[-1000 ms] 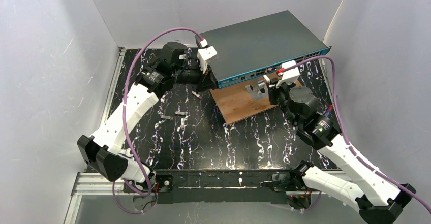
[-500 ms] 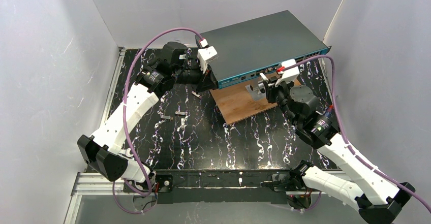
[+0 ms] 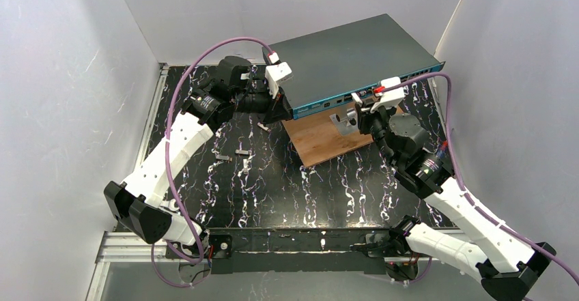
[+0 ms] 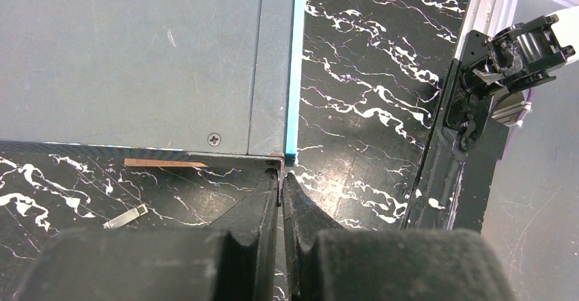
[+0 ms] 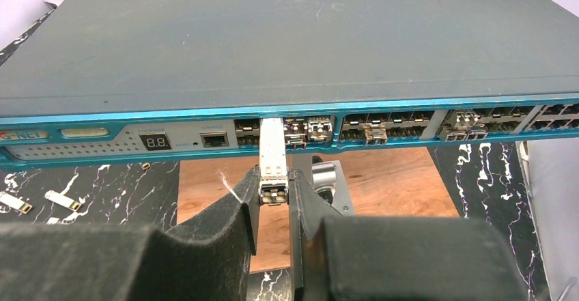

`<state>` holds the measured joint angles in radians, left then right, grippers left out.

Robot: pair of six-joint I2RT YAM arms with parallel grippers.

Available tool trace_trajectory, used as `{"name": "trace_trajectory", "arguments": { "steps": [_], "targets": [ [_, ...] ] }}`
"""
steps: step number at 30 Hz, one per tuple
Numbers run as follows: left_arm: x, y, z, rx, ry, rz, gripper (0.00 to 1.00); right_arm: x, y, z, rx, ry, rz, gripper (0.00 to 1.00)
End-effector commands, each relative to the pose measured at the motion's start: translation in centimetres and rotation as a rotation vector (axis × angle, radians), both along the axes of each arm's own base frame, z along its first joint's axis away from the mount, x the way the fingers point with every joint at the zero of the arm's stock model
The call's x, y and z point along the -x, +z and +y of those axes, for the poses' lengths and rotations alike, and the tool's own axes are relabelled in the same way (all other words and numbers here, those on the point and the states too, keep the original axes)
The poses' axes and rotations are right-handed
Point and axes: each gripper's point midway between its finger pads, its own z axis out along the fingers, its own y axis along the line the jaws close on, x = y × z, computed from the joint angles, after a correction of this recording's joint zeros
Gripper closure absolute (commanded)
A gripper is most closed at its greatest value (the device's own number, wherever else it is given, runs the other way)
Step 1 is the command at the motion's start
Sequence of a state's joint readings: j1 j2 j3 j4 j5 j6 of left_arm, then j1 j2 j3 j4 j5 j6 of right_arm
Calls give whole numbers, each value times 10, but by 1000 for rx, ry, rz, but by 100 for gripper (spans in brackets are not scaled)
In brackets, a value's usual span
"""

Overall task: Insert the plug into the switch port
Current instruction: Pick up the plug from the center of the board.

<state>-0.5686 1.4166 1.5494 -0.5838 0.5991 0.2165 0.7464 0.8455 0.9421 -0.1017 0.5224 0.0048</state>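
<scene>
The switch (image 3: 348, 52) is a flat dark grey box with a teal front strip (image 5: 205, 113) of small sockets, resting on a wooden board. My right gripper (image 5: 274, 179) is shut on the plug (image 5: 272, 152), a slim silver metal module held by its rear end. The plug points straight at the front strip, and its tip reaches the mouth of a port (image 5: 270, 123) just right of the small display. My left gripper (image 4: 281, 178) is shut on a thin metal flange, its tips against the switch's (image 4: 136, 55) near-left corner by the teal edge.
The brown wooden board (image 5: 205, 192) lies under the switch, with a silver bracket and cylinder (image 5: 328, 178) on it just right of my right fingers. Several sockets hold modules (image 5: 307, 129). Small loose metal pieces (image 3: 239, 153) lie on the black marbled table (image 3: 328, 192). White walls enclose the workspace.
My right gripper has shifted slightly left and closer to the switch front with the plug in it. The left arm has not moved.
</scene>
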Motion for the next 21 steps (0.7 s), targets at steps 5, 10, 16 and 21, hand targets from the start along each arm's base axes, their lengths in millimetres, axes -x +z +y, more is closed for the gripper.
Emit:
{"name": "trace_trajectory", "arguments": {
  "steps": [5, 10, 16, 21],
  "targets": [
    [11, 17, -3, 38, -36, 4, 100, -4, 22, 0, -79, -20, -54, 99],
    [10, 17, -3, 38, -32, 2, 100, 0, 15, -4, -74, -26, -32, 99],
    [9, 16, -3, 36, -30, 0, 100, 3, 11, -7, -68, -29, -19, 99],
    [9, 17, -2, 35, -30, -2, 100, 3, 11, -8, -61, -36, -14, 99]
  ]
}}
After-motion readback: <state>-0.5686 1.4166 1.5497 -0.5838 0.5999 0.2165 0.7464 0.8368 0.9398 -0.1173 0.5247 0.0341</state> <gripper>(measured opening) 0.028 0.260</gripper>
